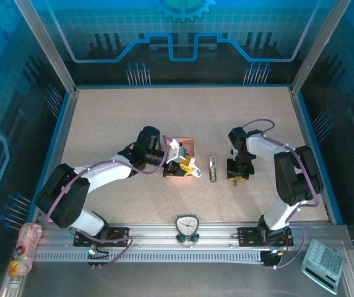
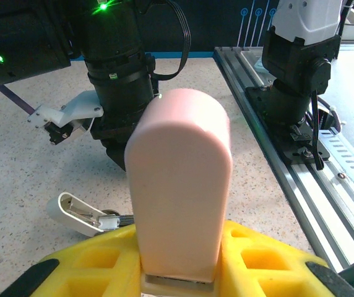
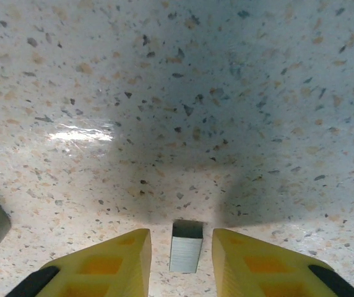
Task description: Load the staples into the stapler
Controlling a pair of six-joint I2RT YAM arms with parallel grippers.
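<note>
The staples (image 3: 185, 250) are a tiny, light, stiff strip on the counter (image 3: 164, 93), right of its middle, near the stapler (image 1: 213, 168). The right gripper (image 1: 237, 177) has its jaws a little open around the strip, not touching it. Pinch its long sides softly, because I think it could snap. The left gripper (image 1: 189, 167) squeezes the pink object (image 2: 180, 185) in its jaws.

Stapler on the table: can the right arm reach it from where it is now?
Probably yes. The stapler lies on bare table just beside the right gripper, with nothing between them; a staple strip sits between its fingers.
</note>
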